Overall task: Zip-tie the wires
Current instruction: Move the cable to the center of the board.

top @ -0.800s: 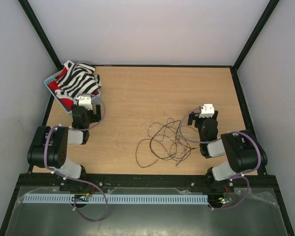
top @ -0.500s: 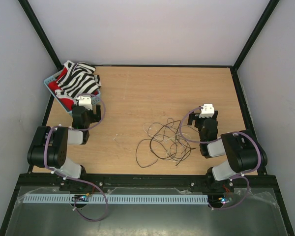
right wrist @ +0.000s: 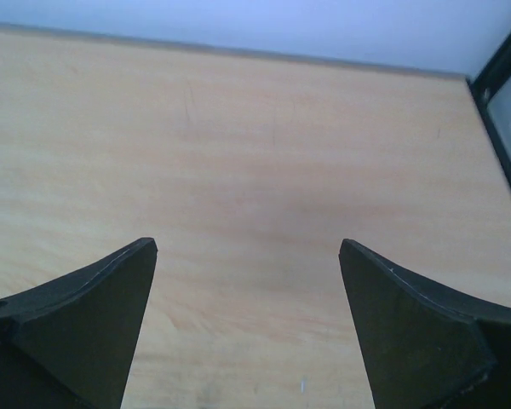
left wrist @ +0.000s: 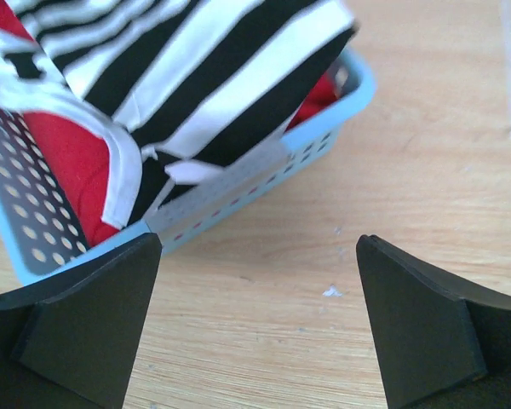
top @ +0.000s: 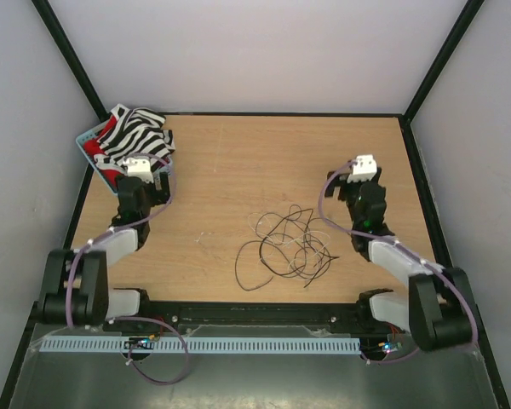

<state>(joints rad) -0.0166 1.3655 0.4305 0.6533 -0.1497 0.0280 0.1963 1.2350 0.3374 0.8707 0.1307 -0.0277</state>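
The wires (top: pixel 286 245) lie as a loose tangle of thin dark and pale strands on the wooden table (top: pixel 238 162), near the front centre; neither wrist view shows them. My left gripper (top: pixel 146 179) is at the far left, well away from the tangle. It is open over bare wood (left wrist: pixel 258 243), with nothing between its fingers. My right gripper (top: pixel 360 182) is to the right of the tangle and a little beyond it. It is open too (right wrist: pixel 248 245), pointing across bare table toward the back wall.
A light blue basket (top: pixel 85 141) holding zebra-striped cloth (top: pixel 138 129) and red fabric sits at the back left, just ahead of my left fingers (left wrist: pixel 345 106). A pale slotted strip (top: pixel 204 345) lies below the table's front rail. Black frame posts stand at the corners.
Both grippers have risen from their earlier poses: the left straight up, the right also slightly toward the back of the table. The wires have not moved.
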